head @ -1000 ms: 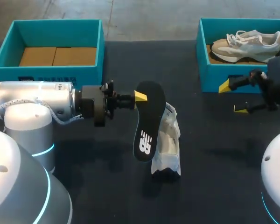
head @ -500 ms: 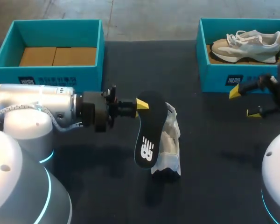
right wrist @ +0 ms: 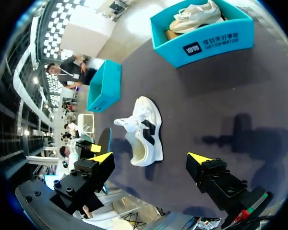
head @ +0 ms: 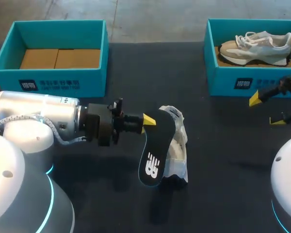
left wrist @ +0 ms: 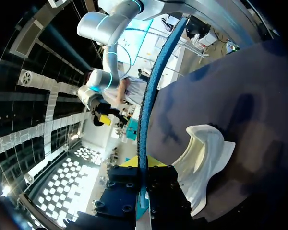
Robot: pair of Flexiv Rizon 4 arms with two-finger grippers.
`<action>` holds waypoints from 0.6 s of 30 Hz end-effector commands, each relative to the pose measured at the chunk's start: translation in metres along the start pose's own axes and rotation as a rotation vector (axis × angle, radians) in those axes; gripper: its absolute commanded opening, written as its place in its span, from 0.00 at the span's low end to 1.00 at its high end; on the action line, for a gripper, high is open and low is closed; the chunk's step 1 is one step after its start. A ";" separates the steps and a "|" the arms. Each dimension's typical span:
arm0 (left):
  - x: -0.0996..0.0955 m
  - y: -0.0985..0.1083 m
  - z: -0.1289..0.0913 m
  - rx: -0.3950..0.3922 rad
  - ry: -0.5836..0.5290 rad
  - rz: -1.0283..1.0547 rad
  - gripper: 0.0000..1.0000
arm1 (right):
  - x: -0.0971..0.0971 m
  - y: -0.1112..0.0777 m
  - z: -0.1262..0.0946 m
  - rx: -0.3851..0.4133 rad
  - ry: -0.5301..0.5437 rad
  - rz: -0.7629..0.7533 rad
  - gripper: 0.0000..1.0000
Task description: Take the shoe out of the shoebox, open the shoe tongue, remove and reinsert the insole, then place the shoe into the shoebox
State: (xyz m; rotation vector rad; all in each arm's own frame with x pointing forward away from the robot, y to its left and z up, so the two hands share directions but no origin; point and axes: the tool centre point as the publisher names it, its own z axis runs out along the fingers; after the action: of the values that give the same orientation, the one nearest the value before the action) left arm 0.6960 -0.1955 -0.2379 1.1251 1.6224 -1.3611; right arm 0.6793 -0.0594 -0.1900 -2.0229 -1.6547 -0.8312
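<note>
1. Black insole (head: 154, 145), clamped in left gripper (head: 148, 120), has sunk closer to white shoe (head: 178, 143) lying mid-table. Reinsertion looks next.
2. Meanwhile right gripper (head: 266, 110), fingers spread & holding nothing, has pulled back twd table edge.

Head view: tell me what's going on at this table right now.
The left gripper is shut on the black insole, held close beside the white shoe lying on the table. The right gripper hangs open and empty in front of the right shoebox, where a second shoe sits.
</note>
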 end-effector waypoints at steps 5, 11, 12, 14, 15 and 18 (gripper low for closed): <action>0.009 -0.011 0.013 0.022 -0.017 -0.081 0.00 | -0.001 0.009 0.001 0.023 -0.003 0.001 1.00; 0.008 -0.019 0.019 0.028 -0.055 -0.170 0.00 | -0.001 0.009 0.001 0.023 -0.003 0.001 1.00; 0.007 -0.023 0.020 0.026 -0.055 -0.174 0.00 | -0.001 0.009 0.001 0.023 -0.003 0.001 1.00; 0.005 -0.028 0.021 0.038 -0.053 -0.198 0.00 | -0.001 0.009 0.001 0.023 -0.003 0.001 1.00; 0.004 -0.030 0.022 0.039 -0.050 -0.208 0.00 | -0.001 0.009 0.001 0.023 -0.003 0.001 1.00; 0.003 -0.036 0.022 0.044 -0.053 -0.256 0.00 | -0.001 0.009 0.001 0.023 -0.003 0.001 1.00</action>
State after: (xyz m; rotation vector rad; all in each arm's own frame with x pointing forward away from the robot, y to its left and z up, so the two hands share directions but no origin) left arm 0.6664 -0.2185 -0.2362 0.9318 1.7331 -1.5870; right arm 0.6895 -0.0618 -0.1907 -2.0061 -1.6574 -0.8070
